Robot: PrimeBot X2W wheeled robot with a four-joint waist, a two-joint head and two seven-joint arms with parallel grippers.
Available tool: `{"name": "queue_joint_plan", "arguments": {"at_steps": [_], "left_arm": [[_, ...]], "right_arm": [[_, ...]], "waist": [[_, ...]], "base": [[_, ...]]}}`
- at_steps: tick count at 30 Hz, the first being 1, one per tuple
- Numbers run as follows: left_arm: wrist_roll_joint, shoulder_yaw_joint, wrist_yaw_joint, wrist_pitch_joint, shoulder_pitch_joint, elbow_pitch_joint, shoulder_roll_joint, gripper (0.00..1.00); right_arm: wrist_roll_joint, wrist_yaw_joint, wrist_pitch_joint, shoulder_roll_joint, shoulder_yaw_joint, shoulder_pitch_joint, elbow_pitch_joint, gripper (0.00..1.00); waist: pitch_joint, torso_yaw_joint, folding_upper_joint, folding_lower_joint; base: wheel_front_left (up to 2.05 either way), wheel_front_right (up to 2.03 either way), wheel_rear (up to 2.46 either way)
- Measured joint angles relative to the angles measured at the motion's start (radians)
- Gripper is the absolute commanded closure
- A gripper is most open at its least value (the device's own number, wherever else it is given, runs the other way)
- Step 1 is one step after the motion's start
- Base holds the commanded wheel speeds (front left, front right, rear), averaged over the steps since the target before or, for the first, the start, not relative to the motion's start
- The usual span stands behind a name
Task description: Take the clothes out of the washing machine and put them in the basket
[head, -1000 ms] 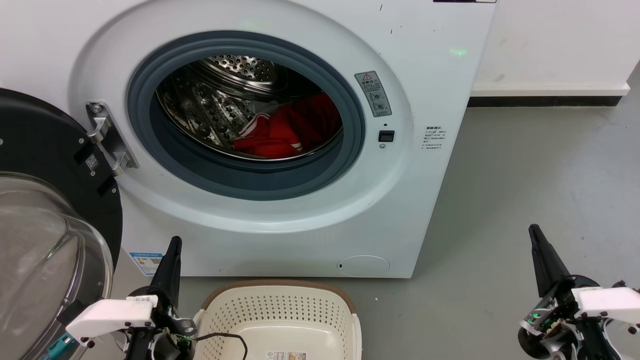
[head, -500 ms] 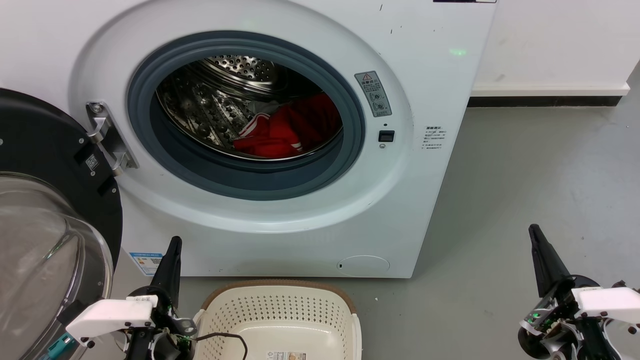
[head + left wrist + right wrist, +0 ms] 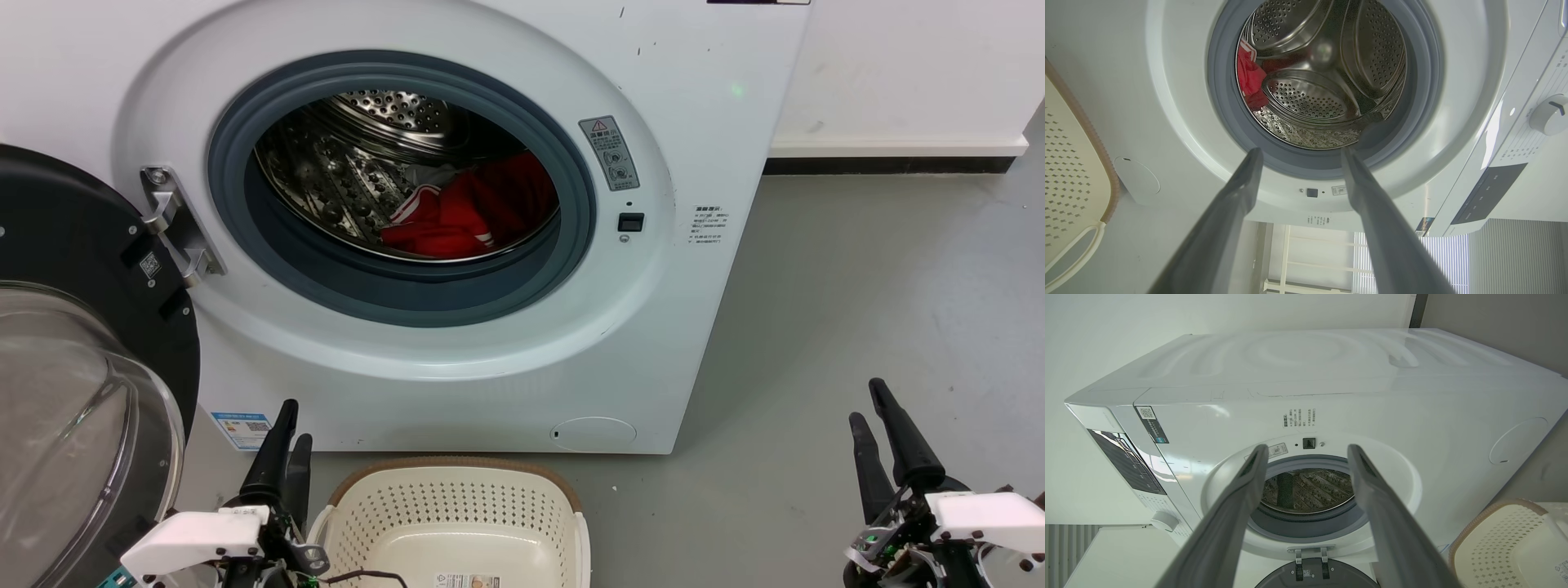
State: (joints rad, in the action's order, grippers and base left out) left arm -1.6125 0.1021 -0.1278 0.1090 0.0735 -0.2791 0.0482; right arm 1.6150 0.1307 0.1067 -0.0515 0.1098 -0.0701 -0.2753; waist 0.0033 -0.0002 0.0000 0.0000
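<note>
Nothing has been moved yet, so the task is at its very start. The red clothes [image 3: 469, 212] all lie inside the washing machine [image 3: 718, 122], heaped on the lower right of its steel drum [image 3: 359, 163], a little way behind the grey rubber ring. Its door [image 3: 65, 245] is swung fully open to the left of the opening, so the way in is free.

The basket [image 3: 453, 463] sits on the floor just in front of the washing machine, below the opening. The part of its inside that shows holds no red fabric.

The left gripper [image 3: 295, 425] hangs low in front of the washing machine, just left of the basket and well below the opening. Its two fingers are parted with nothing between them, and its wrist camera looks up into the drum through that gap. The right gripper [image 3: 865, 402] hovers off the machine's right front corner, over bare floor, its fingers likewise spread and holding nothing.

By my reading, everything is still to do: reaching into the drum, gripping each garment, drawing it out over the rubber ring and dropping it in the basket. How many pieces make up the red heap I cannot tell.
</note>
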Motion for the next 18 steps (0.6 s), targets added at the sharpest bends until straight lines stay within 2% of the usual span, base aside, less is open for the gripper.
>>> {"name": "queue_joint_plan", "arguments": {"at_steps": [9,18], "left_arm": [[0.076,-0.035,0.000,-0.045,-0.001,0.032,0.000,0.00],[0.273,-0.061,0.000,-0.087,0.012,0.083,0.000,0.00]], "right_arm": [[-0.077,0.000,-0.044,0.001,-0.021,0.010,0.035,0.00],[-0.304,0.000,-0.084,0.001,-0.030,0.030,0.089,0.00]], "waist": [[0.001,-0.001,0.0000,0.0000],[0.000,-0.005,0.0000,0.0000]], "base": [[0.00,0.00,0.00],[0.00,0.00,0.00]]}}
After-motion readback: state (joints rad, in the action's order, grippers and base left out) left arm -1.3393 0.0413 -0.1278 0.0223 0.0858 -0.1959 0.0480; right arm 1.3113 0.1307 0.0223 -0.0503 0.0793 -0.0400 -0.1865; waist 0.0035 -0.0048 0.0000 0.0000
